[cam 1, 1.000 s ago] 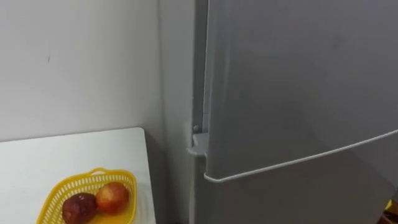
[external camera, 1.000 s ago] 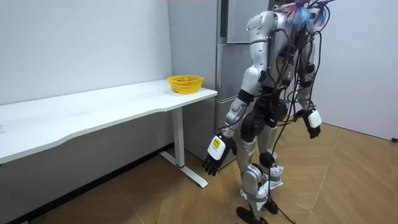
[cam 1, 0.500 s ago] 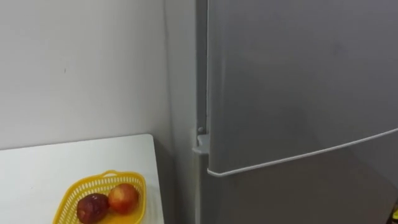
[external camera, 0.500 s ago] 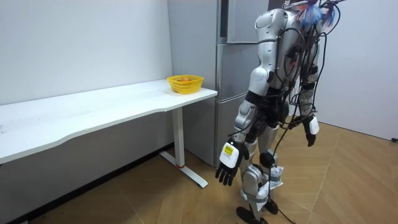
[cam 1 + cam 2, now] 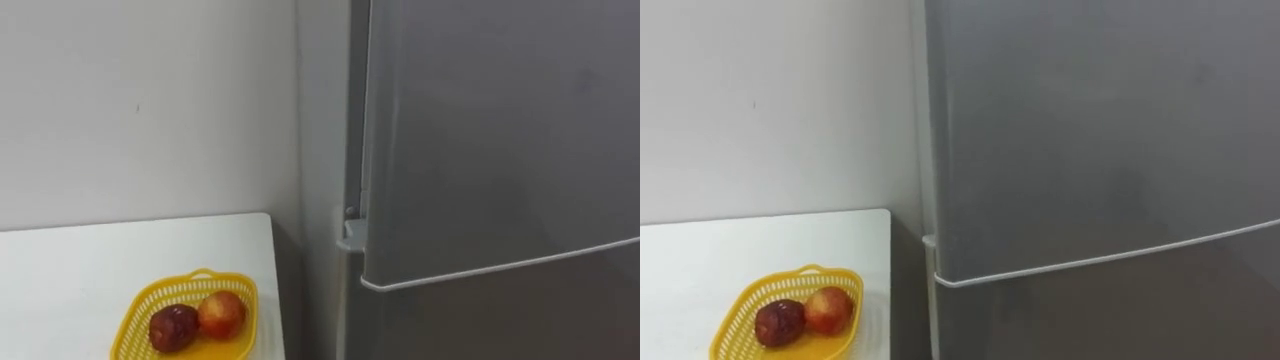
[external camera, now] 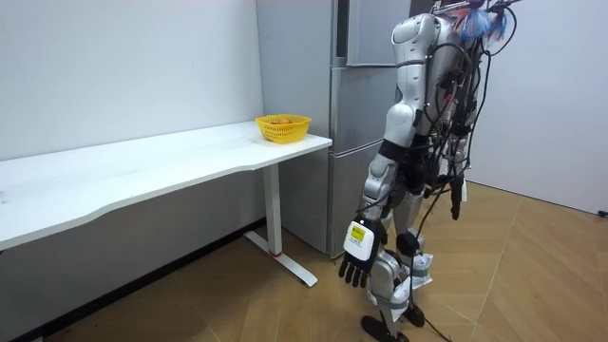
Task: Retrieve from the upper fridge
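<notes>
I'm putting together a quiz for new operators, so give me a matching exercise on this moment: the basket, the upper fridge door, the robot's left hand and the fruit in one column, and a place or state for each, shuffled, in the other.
Column one
1. basket
2. upper fridge door
3. left hand
4. fruit

Column two
a. ajar
b. hanging low at the robot's side, fingers relaxed, holding nothing
c. standing on the white table
d. lying in the basket

Pairs: 1-c, 2-a, 3-b, 4-d
</notes>
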### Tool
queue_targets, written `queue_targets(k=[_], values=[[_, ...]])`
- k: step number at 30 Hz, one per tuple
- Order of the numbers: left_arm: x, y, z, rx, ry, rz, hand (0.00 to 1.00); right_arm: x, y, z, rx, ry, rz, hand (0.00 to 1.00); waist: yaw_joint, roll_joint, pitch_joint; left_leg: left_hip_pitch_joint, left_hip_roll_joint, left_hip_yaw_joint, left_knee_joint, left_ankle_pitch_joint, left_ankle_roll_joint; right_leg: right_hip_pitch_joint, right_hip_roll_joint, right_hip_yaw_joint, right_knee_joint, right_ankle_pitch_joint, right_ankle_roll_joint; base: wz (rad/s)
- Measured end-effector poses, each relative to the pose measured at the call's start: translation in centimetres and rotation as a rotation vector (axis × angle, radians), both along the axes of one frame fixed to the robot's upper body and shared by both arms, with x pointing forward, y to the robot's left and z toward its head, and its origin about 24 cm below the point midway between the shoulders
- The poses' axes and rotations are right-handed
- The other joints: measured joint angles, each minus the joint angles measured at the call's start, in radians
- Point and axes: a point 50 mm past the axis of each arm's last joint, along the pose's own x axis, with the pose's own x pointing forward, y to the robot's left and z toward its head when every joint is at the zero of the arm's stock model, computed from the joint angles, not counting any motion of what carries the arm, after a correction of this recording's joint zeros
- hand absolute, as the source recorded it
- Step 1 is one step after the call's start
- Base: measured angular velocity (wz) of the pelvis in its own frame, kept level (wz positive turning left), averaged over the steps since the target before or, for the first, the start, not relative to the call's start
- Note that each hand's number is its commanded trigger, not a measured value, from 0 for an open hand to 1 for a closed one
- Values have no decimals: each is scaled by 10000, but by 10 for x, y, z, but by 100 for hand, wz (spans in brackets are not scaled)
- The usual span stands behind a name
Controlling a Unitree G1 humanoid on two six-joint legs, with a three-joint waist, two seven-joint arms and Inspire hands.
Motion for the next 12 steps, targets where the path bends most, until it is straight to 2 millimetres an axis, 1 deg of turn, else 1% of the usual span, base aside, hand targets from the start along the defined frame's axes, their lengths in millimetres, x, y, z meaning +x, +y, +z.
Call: queue_targets(k=[4, 5, 7, 12], values=[[-2, -1, 0, -114, 189, 30, 0, -2, 1, 0, 206, 135, 805, 0, 25, 16, 11, 43, -1, -23, -10, 0, 0, 50, 0, -14, 0, 1, 2, 1], [-2, -1, 0, -115, 238, 31, 0, -3, 1, 0, 269, 189, 855, 0, 25, 24, 23, 119, -6, -45, -64, 0, 0, 116, -2, -39, -10, 1, 3, 4], [-2, -1, 0, -114, 268, 27, 0, -5, 2, 0, 406, 348, 1022, 0, 18, 40, 19, 180, -8, -80, -127, -9, 7, 202, -7, -83, -9, -5, 6, 6], [-2, -1, 0, -139, 294, 31, 0, -8, 3, 0, 629, 654, 1808, 0, 9, 111, 43, 170, -26, -197, -134, -10, 8, 237, -31, -241, -9, -16, 3, 6]])
